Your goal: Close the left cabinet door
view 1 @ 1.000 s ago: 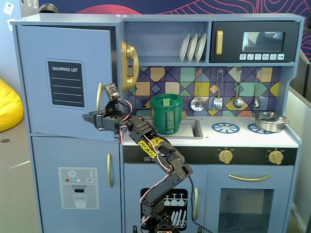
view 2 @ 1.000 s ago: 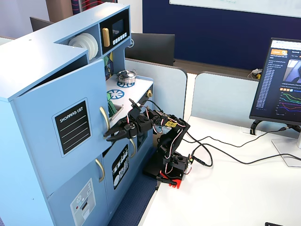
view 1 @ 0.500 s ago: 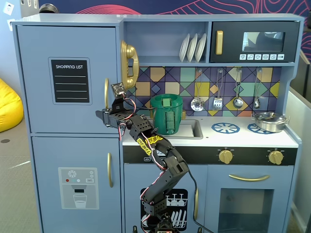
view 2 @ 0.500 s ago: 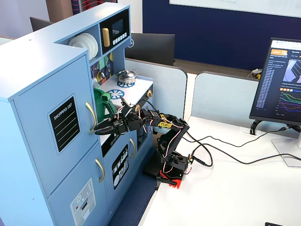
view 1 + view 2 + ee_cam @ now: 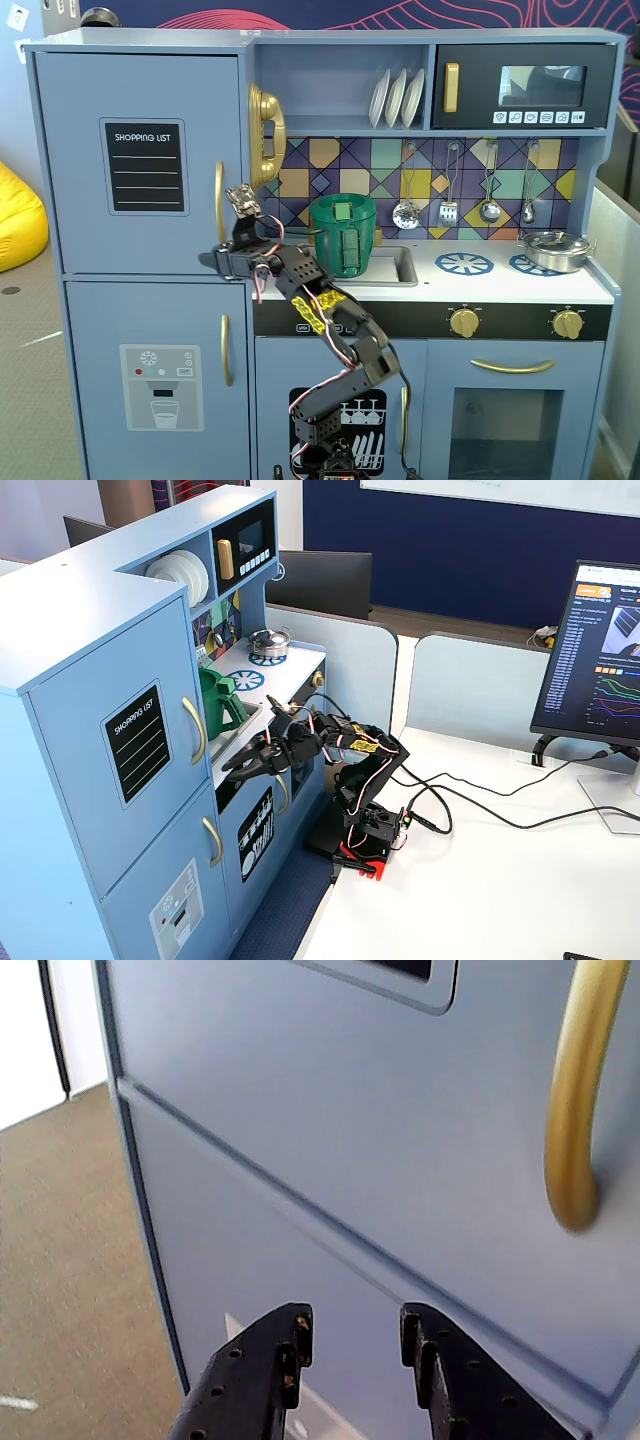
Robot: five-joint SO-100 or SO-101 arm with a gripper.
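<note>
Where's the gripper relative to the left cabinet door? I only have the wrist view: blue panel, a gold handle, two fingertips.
Observer: In a fixed view the gripper sits off the left cabinet door, a visible gap in front of it.
Operator: Door shut?
Observer: Looks shut; head-on, the left cabinet door lies flush with the cabinet frame, no gap at its edge.
Operator: Anything in the jaws?
Observer: Nothing. In the wrist view the gripper is open and empty, below the gold handle.
</note>
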